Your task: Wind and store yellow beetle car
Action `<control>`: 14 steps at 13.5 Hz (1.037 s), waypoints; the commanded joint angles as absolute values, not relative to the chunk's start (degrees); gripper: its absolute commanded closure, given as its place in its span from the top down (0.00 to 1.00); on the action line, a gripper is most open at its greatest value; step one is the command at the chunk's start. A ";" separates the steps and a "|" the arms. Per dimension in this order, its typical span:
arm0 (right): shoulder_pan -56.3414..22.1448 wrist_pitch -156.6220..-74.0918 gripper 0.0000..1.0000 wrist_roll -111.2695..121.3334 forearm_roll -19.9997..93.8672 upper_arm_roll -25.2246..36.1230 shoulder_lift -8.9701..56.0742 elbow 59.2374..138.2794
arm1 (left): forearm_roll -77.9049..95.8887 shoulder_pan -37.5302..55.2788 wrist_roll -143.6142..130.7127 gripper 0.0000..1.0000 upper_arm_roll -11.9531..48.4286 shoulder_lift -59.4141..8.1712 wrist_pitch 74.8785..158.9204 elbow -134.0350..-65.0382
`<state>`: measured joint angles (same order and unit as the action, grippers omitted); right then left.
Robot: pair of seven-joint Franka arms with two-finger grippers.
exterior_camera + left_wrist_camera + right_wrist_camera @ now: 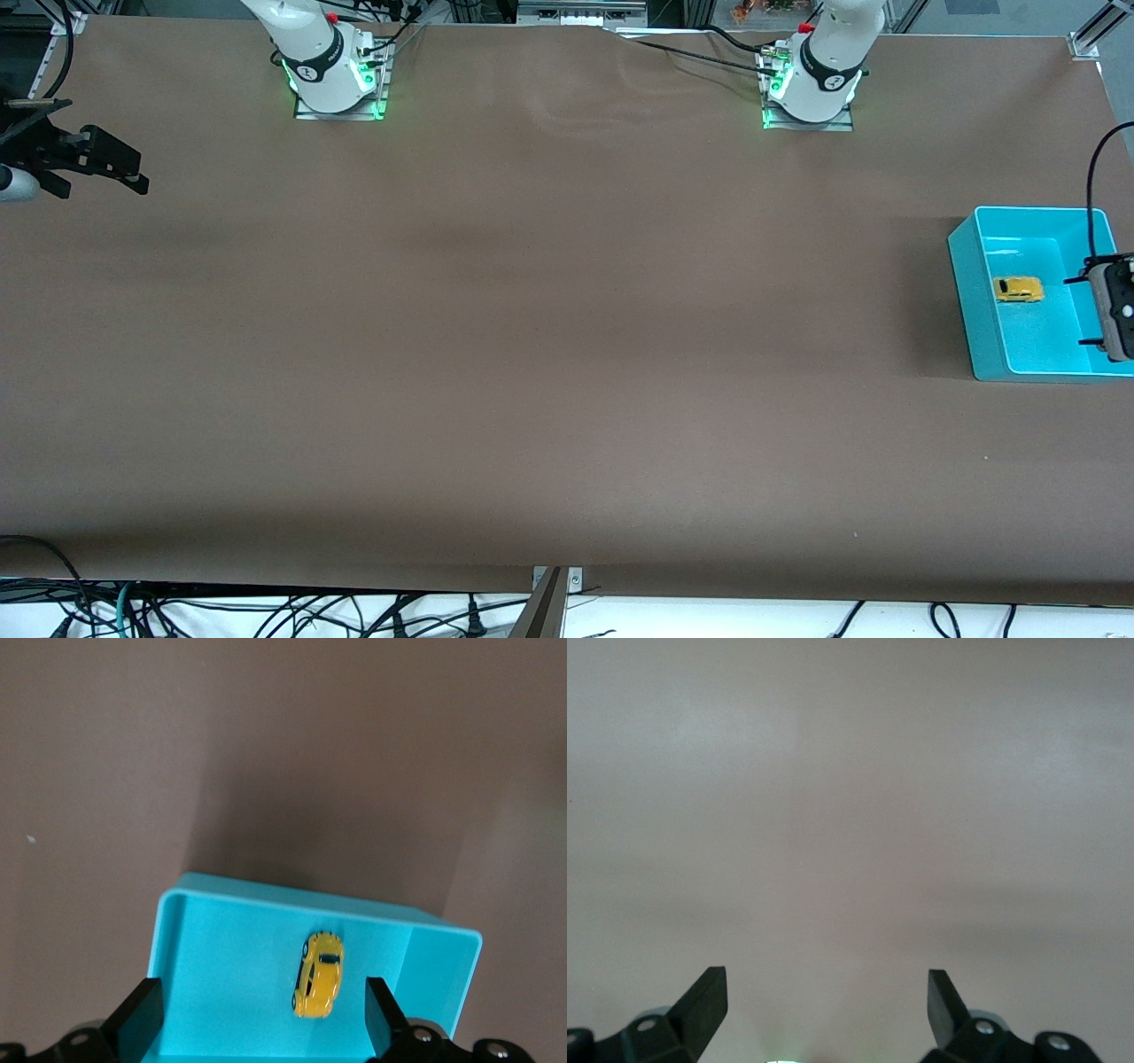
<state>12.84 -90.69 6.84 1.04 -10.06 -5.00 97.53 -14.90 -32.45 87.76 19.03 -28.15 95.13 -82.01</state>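
The yellow beetle car lies on its wheels on the floor of a teal bin at the left arm's end of the table. My left gripper hangs over the bin, open, with nothing between its fingers. In the left wrist view the car sits below the left gripper, closer to one finger, apart from both, inside the bin. My right gripper waits open over the right arm's end of the table. The right wrist view shows that gripper above bare brown tabletop.
The brown table surface stretches between the two arms. Both arm bases stand along the table's back edge. Cables hang below the front edge.
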 commanded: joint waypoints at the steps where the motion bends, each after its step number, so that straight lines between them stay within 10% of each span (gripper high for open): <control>1: 13.10 -89.21 1.00 7.03 0.88 -10.28 -4.57 95.98 | -12.23 -27.18 77.30 1.00 18.63 -29.00 90.98 -78.75; 8: 13.10 -89.21 1.00 6.86 1.05 -10.28 -4.40 95.98 | -1.24 -17.24 41.81 1.00 19.68 -28.31 87.02 -78.66; 14: 13.10 -89.21 1.00 6.86 1.05 -10.28 -4.39 95.98 | -1.67 -5.54 15.32 1.00 16.27 -13.99 87.54 -86.20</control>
<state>12.83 -90.60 6.84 1.05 -10.06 -4.91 97.51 -2.06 -6.79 19.38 19.43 -20.37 87.24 -80.67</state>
